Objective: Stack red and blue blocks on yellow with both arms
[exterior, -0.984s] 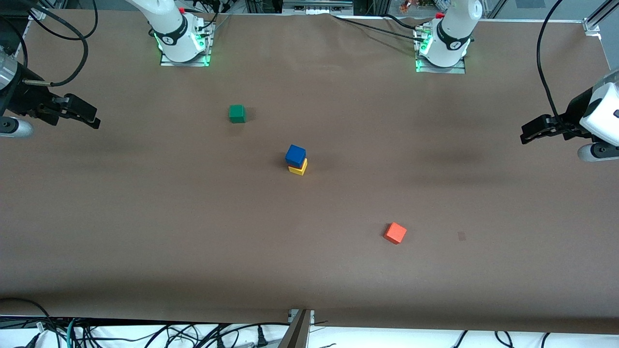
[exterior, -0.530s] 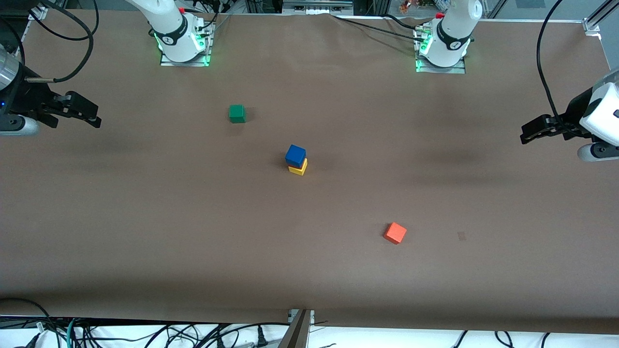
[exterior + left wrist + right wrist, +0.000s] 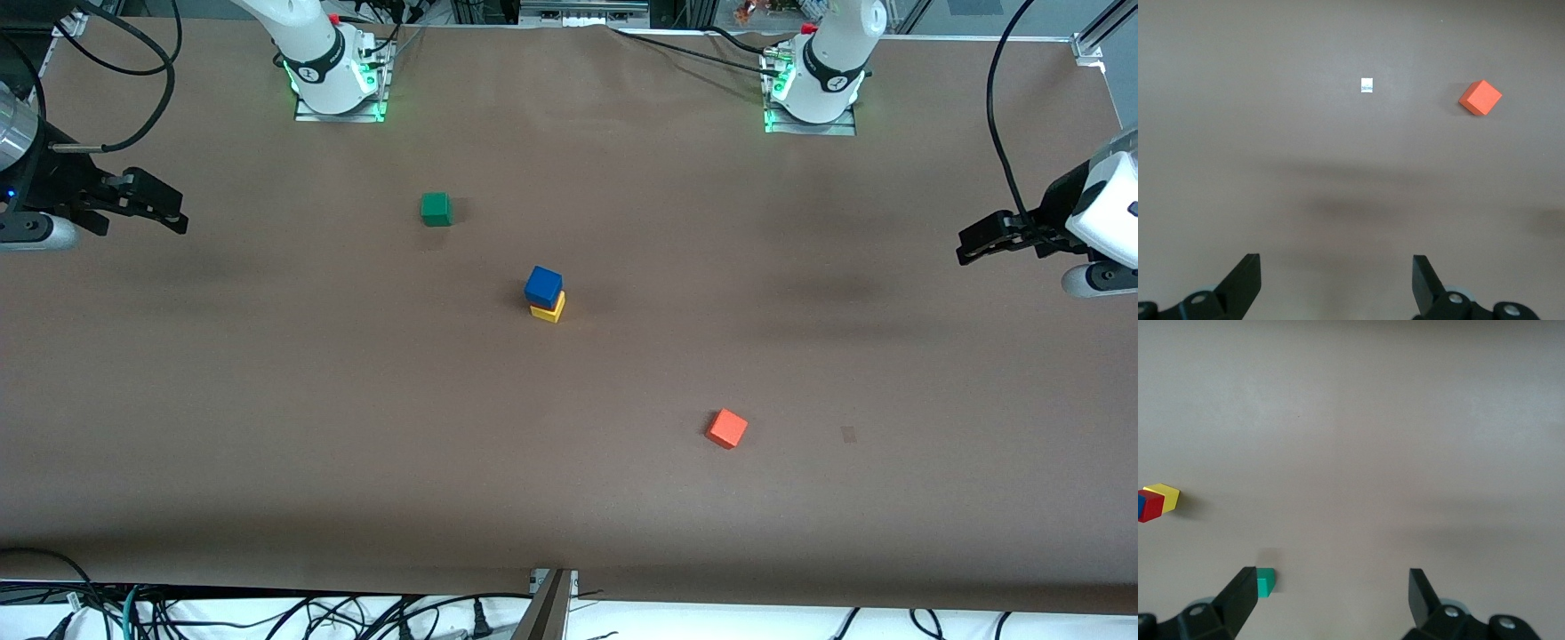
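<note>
The blue block (image 3: 543, 285) tops a stack in the middle of the table, with the yellow cube (image 3: 551, 311) at the bottom. The red block is nearly hidden between them in the front view. In the right wrist view, red (image 3: 1151, 507) shows between blue (image 3: 1140, 501) and yellow (image 3: 1165, 497). My right gripper (image 3: 176, 215) is open and empty above the right arm's end of the table, well away from the stack; its fingers (image 3: 1241, 590) are spread wide. My left gripper (image 3: 965, 249) is open and empty above the left arm's end; its fingers (image 3: 1245, 280) are spread wide.
A green cube (image 3: 435, 209) lies farther from the front camera than the stack and also shows in the right wrist view (image 3: 1265, 581). An orange cube (image 3: 726, 428) lies nearer, toward the left arm's end, and shows in the left wrist view (image 3: 1480, 98). A small paper tag (image 3: 1367, 85) lies beside it.
My right gripper has hardly moved. The stack, the other cubes and the left arm have not moved.
</note>
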